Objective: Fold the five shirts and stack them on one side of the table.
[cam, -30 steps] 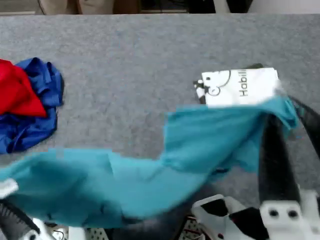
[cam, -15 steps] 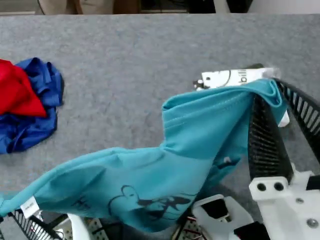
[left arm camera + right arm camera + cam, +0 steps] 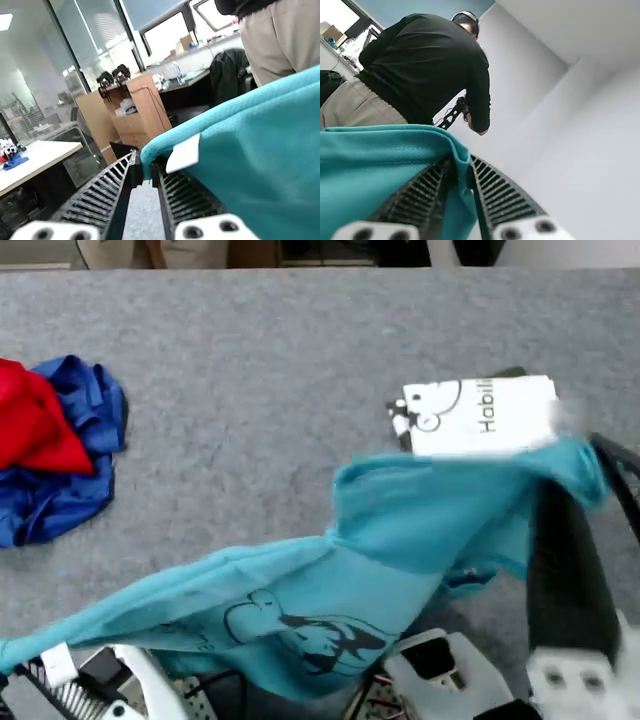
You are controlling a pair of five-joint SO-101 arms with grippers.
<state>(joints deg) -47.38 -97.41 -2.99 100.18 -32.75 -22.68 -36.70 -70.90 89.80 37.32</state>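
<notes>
Stretched above the tabletop (image 3: 300,350) between left pincer (image 3: 145,170) and right pincer (image 3: 461,172), each clamped on an end of the teal shirt (image 3: 400,540) (likely for laying flat before folding).

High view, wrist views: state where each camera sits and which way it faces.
Left wrist view: on the left wrist, facing along the left gripper, shut on the teal shirt by its white label; wooden cabinet beyond.
Right wrist view: on the right wrist, tilted up along the right gripper, shut on the shirt's edge; wall beyond.
High view: fixed above, looking down on the grey table; left arm and right arm at its near edge.
Shared: the teal shirt in all three; its label in the high and left wrist views.
</notes>
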